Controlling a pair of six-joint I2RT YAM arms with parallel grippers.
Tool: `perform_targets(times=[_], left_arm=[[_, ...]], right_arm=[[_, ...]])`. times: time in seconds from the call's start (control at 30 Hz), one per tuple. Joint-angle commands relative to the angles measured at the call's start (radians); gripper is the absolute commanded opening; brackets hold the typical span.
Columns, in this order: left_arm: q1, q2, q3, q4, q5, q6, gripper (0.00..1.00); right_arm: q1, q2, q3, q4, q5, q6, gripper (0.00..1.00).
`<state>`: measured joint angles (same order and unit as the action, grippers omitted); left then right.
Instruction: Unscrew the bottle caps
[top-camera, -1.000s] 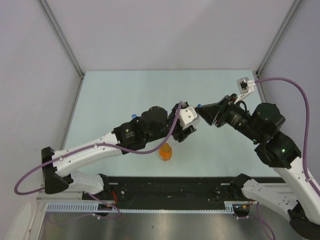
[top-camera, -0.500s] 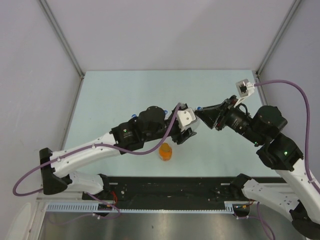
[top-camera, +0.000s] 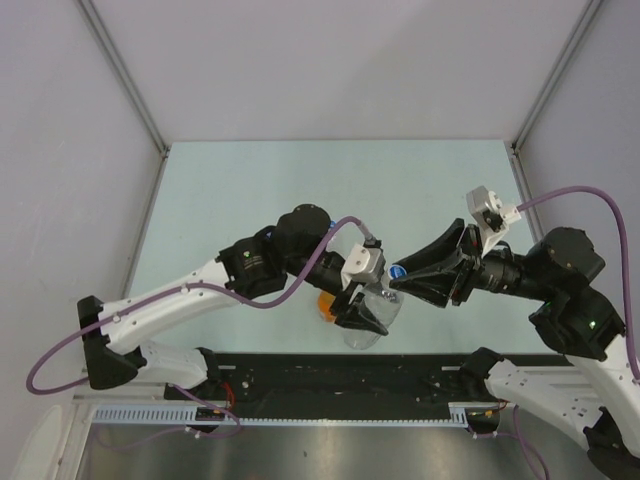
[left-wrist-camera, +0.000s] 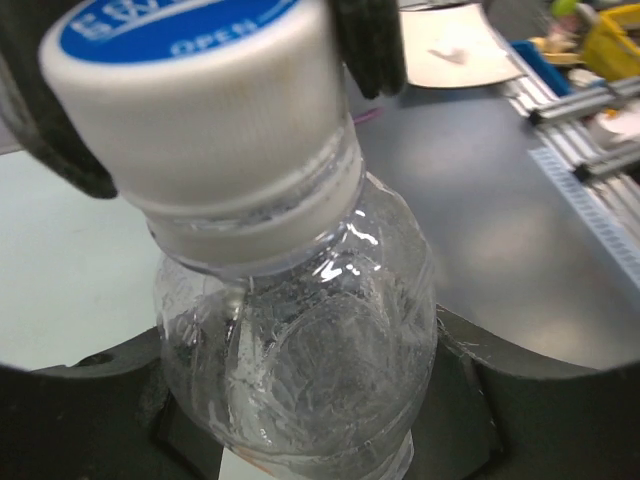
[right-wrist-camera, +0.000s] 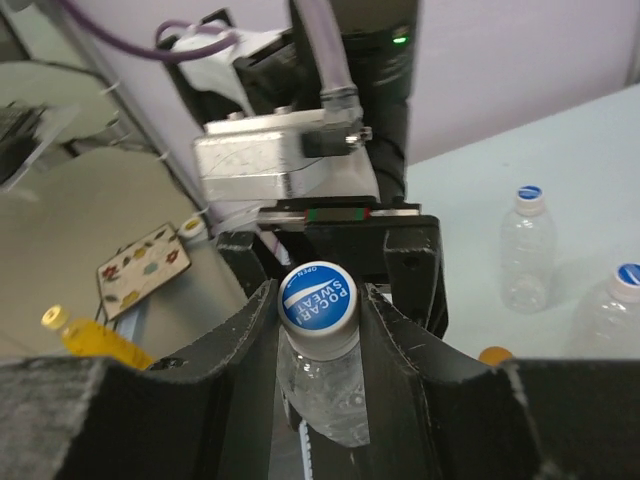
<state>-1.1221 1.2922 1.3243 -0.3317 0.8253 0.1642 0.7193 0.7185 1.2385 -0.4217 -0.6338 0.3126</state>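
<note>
— What had the right gripper (right-wrist-camera: 316, 312) got?
— Its fingers were pinched on the blue-topped cap (right-wrist-camera: 316, 296), one finger on each side.
— And the left gripper (top-camera: 362, 312)?
— It was clamped round the clear bottle (left-wrist-camera: 300, 370) just below that cap, and the bottle's neck tilted toward the right gripper.
— Anything else near?
— The orange bottle (top-camera: 324, 306) sat just beside the left gripper, partly hidden by it. Two more capped bottles (right-wrist-camera: 525, 250) stood close together on the table (top-camera: 250, 190).

Clear bottle (left-wrist-camera: 300, 370) tilted in the left pincer's (top-camera: 363, 313) grip, blue-topped white cap (left-wrist-camera: 190, 90) on and clamped in the right pincer (right-wrist-camera: 320, 305); two capped clear bottles (right-wrist-camera: 527, 250) upright beyond.
</note>
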Motion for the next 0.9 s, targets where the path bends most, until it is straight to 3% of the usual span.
perform_targets(times=[0.0,0.33,0.47,0.57,0.6,0.63,0.73,0.87], left_arm=[[-0.045,0.025,0.065,-0.029,0.363,0.08,0.0],[-0.03,0.044,0.073,-0.024,0.419,0.077,0.0],[-0.019,0.041,0.078,-0.047,0.327,0.069,0.0],[-0.013,0.022,0.069,-0.044,0.155,0.051,0.0],[-0.013,0.016,0.066,-0.043,0.079,0.052,0.0],[-0.013,0.013,0.061,-0.041,0.033,0.054,0.0],[-0.012,-0.001,0.047,-0.033,-0.084,0.052,0.0],[-0.013,-0.014,0.029,-0.007,-0.202,0.047,0.0]], right_arm=[[-0.052,0.038,0.002,0.084,-0.101,-0.079,0.0],[-0.118,0.041,0.007,0.109,-0.294,-0.087,0.0],[-0.124,0.038,0.015,0.086,-0.242,-0.087,0.0],[-0.123,0.038,0.027,0.045,-0.155,-0.089,0.01],[-0.124,0.038,0.033,0.034,-0.115,-0.09,0.07],[-0.124,0.039,0.033,0.028,-0.1,-0.089,0.23],[-0.124,0.039,0.035,0.017,-0.052,-0.073,0.46],[-0.126,0.03,0.035,0.014,-0.006,-0.056,0.6]])
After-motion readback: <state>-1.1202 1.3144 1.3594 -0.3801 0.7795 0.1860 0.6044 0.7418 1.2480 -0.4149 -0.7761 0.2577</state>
